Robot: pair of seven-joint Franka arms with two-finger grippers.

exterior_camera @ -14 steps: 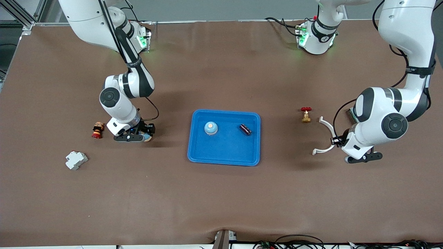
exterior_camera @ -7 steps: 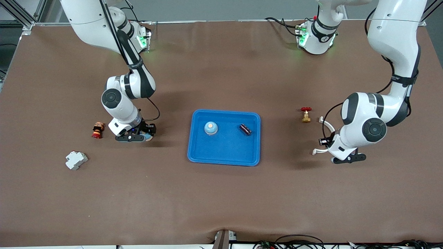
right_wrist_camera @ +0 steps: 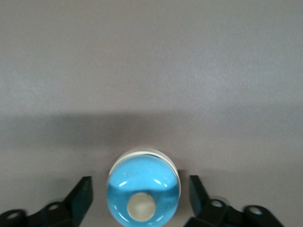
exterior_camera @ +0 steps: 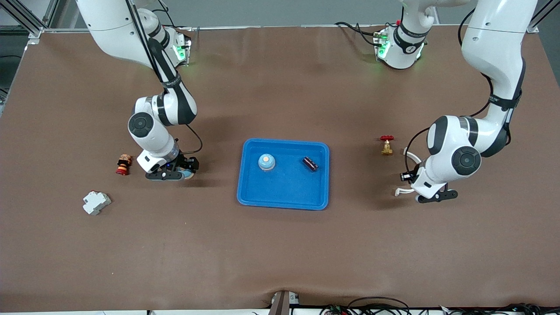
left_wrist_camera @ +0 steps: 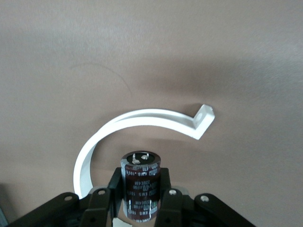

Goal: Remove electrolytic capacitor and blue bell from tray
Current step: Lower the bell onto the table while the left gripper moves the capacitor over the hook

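Observation:
A blue tray (exterior_camera: 283, 199) lies mid-table with a blue bell (exterior_camera: 266, 162) and a dark capacitor (exterior_camera: 310, 163) in it. My right gripper (exterior_camera: 183, 170) is down at the table toward the right arm's end, open around a second blue bell (right_wrist_camera: 144, 191) that stands on the table; its fingers (right_wrist_camera: 80, 195) stand apart from it on both sides. My left gripper (exterior_camera: 431, 195) is toward the left arm's end, shut on a second dark capacitor (left_wrist_camera: 140, 184), held level just above the table over a white curved part (left_wrist_camera: 142, 118).
A brass valve with a red handle (exterior_camera: 386, 145) stands between the tray and the left arm. The white curved part (exterior_camera: 400, 191) lies under the left gripper. A small red and wooden piece (exterior_camera: 123, 164) and a white block (exterior_camera: 96, 202) lie near the right gripper.
The left arm has moved toward the tray with the capacitor, coming down over the white curved part. The right gripper has barely shifted.

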